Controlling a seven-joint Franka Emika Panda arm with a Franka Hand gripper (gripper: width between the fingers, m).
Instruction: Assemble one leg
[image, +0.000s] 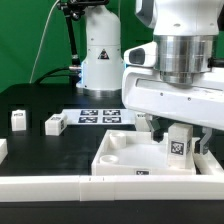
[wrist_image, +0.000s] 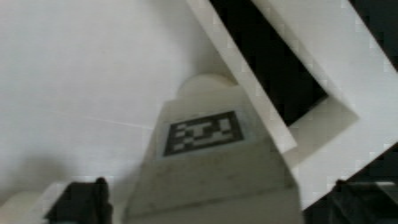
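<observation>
My gripper (image: 178, 133) is open around a leg (image: 178, 146), a small white block with a black-and-white tag on its face. The leg stands upright in the exterior view's right part of the large white tray (image: 120, 152), low inside the rim. In the wrist view the leg (wrist_image: 201, 133) fills the middle between my dark fingertips (wrist_image: 75, 200), with the tray's floor and rim (wrist_image: 267, 70) beyond it. Two more legs (image: 18, 119) (image: 54, 124) stand on the black table at the exterior view's left.
The marker board (image: 100, 116) lies on the table behind the tray. The arm's white base (image: 98, 55) stands at the back. A white rail (image: 50, 184) runs along the front edge, with a small white piece (image: 2, 150) at the far left.
</observation>
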